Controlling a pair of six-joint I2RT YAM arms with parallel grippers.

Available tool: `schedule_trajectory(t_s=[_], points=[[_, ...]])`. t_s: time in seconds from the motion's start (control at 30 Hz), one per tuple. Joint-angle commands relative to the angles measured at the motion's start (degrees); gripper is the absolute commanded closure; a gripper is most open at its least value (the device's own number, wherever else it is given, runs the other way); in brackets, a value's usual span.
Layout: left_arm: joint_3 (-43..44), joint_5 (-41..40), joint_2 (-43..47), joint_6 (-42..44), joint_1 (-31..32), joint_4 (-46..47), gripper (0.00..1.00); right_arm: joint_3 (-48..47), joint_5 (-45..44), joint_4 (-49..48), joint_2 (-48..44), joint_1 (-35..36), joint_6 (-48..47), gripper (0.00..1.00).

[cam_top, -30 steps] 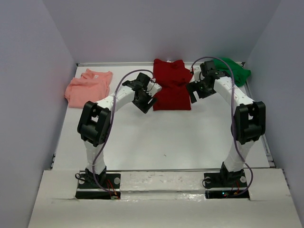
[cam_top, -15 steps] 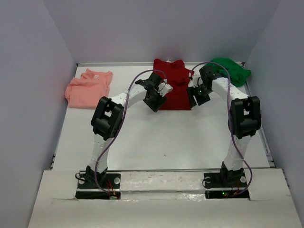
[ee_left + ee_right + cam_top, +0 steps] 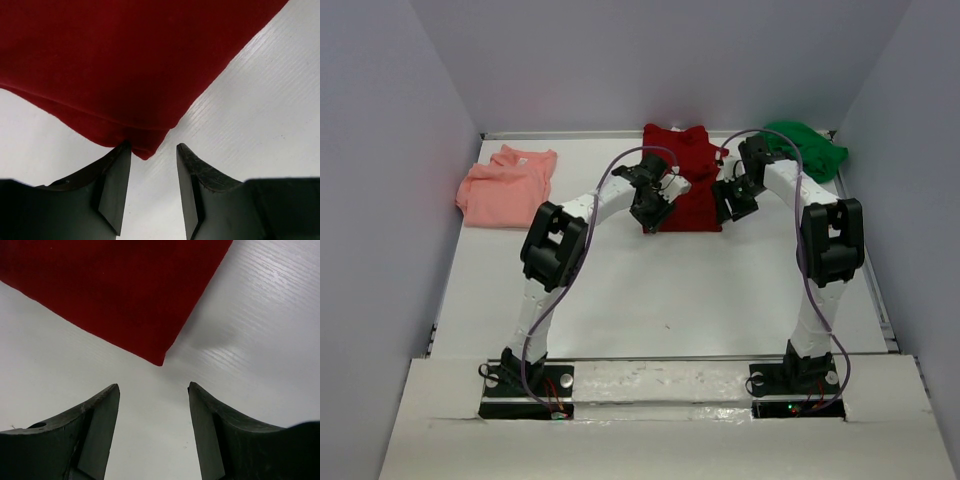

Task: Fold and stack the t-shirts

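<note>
The dark red t-shirt [image 3: 685, 180] lies partly folded at the back middle of the table. My left gripper [image 3: 650, 214] stands at its near left corner and my right gripper [image 3: 726, 203] at its near right corner. In the left wrist view the layered red corner [image 3: 142, 145] reaches the mouth of my open left gripper [image 3: 154, 146] and touches the left fingertip [image 3: 122, 152]. In the right wrist view the red corner [image 3: 159, 357] lies just ahead of my open right gripper [image 3: 153, 385], apart from both fingers. The salmon pink t-shirt [image 3: 505, 187] lies back left, the bright green one [image 3: 807, 148] bunched back right.
The white table [image 3: 650, 290] is boxed in by grey walls on the left, the back and the right. Both arm bases sit on the strip at the near edge [image 3: 660, 385]. Purple cables loop over each arm.
Both grippers have moved inward and down onto the red shirt's near corners. Both pairs of jaws stand narrower than a second ago. The shirts have not moved.
</note>
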State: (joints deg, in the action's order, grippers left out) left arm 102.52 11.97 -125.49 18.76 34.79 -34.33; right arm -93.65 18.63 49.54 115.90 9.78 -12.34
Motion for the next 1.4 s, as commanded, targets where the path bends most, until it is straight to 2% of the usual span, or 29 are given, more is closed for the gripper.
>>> schedule_trajectory(t_s=[0.0,0.47,0.83,0.97,1.0,1.1,1.37], points=[[0.67,-1.23,-0.02,0.57,1.07,-1.71,0.49,-1.37,1.58,0.91,0.47,-0.29,0.12,0.37],[-4.52,-9.41,2.18,1.1,1.25,0.22,0.5,-1.71,2.37,1.09,1.35,-0.82,-0.32,0.39],[-4.17,-7.13,2.44,0.57,1.25,0.75,0.51,-2.86,2.64,1.7,2.49,-0.82,-0.49,0.42],[-3.21,-5.64,2.53,0.66,1.25,0.05,0.61,-3.12,2.55,1.79,2.67,-0.82,-0.49,0.43],[-3.12,-5.2,2.45,0.92,1.25,-0.3,0.7,-3.21,2.64,1.79,2.76,-0.82,-0.49,0.43],[-3.03,-5.2,2.62,1.1,1.6,-0.39,0.84,-3.3,2.99,1.79,2.76,-0.82,-0.41,0.43],[-2.68,-4.32,2.88,0.92,1.86,-0.57,1.0,-3.21,3.25,2.14,3.02,-0.82,-0.67,0.43]])
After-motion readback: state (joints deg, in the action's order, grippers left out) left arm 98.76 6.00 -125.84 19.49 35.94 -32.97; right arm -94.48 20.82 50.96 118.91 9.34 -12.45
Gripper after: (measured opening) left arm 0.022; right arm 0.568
